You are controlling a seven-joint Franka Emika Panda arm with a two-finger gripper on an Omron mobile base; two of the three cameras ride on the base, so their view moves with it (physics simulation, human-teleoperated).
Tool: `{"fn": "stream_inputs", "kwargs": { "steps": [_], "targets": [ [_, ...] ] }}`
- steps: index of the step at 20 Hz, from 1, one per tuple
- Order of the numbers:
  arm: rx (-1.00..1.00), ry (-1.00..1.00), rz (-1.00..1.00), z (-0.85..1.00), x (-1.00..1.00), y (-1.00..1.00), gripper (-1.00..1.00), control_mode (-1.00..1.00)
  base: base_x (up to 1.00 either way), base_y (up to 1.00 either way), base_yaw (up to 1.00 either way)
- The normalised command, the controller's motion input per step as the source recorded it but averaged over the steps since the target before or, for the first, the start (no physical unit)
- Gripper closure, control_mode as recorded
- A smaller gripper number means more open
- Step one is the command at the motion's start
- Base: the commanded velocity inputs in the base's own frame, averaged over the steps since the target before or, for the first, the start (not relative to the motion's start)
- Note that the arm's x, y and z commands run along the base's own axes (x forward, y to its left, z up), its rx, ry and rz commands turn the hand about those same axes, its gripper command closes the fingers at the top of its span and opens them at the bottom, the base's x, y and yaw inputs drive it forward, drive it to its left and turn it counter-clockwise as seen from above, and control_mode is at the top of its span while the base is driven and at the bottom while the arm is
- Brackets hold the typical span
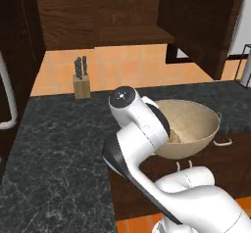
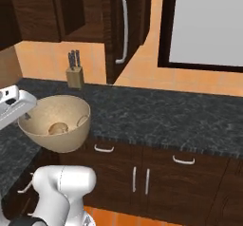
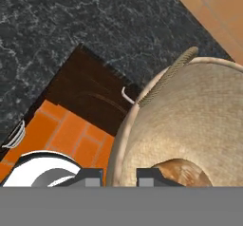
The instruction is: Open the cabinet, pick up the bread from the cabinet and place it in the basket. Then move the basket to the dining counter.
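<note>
Left base view: the basket (image 1: 193,127) is lifted off the black granite counter (image 1: 54,144) and hangs out past its near edge, over the brown lower drawers (image 1: 230,153). The arm's white wrist covers the basket's left rim, so the grip itself is hidden here. Cabinet (image 1: 206,21) door stands swung open at upper right. Knife block (image 1: 81,86) sits far left against the tiled wall.

Right base view: the basket (image 2: 59,123) sits at left, in the air in front of the drawer fronts. The bread (image 2: 58,128) lies on its floor; the basket's own loop handle shows against the inner wall. The open cabinet door (image 2: 124,28) shows its silver bar handle (image 2: 124,25).

Hand view: the gripper (image 3: 120,176) straddles the basket rim (image 3: 118,144), one fingertip outside, one inside, clamped on it. The bread (image 3: 182,172) lies just beside the inner tip.

Progress, judged: cabinet opened, bread in the basket, basket picked up. Left: carry it to the dining counter and set it down.
</note>
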Motion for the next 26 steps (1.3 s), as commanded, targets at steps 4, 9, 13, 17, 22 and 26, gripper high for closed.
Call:
{"fn": "stream_inputs", "kwargs": {
  "steps": [4,9,13,17,22,26],
  "targets": [
    [0.00,0.00,0.00,0.00,0.00,0.00,1.00,1.00,-0.46,-0.51,-0.50],
    [0.00,0.00,0.00,0.00,0.00,0.00,1.00,1.00,-0.12,-0.53,-0.60],
    [0.00,0.00,0.00,0.00,0.00,0.00,1.00,1.00,-0.01,-0.60,-0.62],
    [0.00,0.00,0.00,0.00,0.00,0.00,1.00,1.00,0.00,-0.52,-0.64],
    [0.00,0.00,0.00,0.00,0.00,0.00,1.00,1.00,0.00,-0.52,-0.65],
    [0.00,0.00,0.00,0.00,0.00,0.00,1.00,1.00,0.00,-0.57,-0.67]
  ]
}}
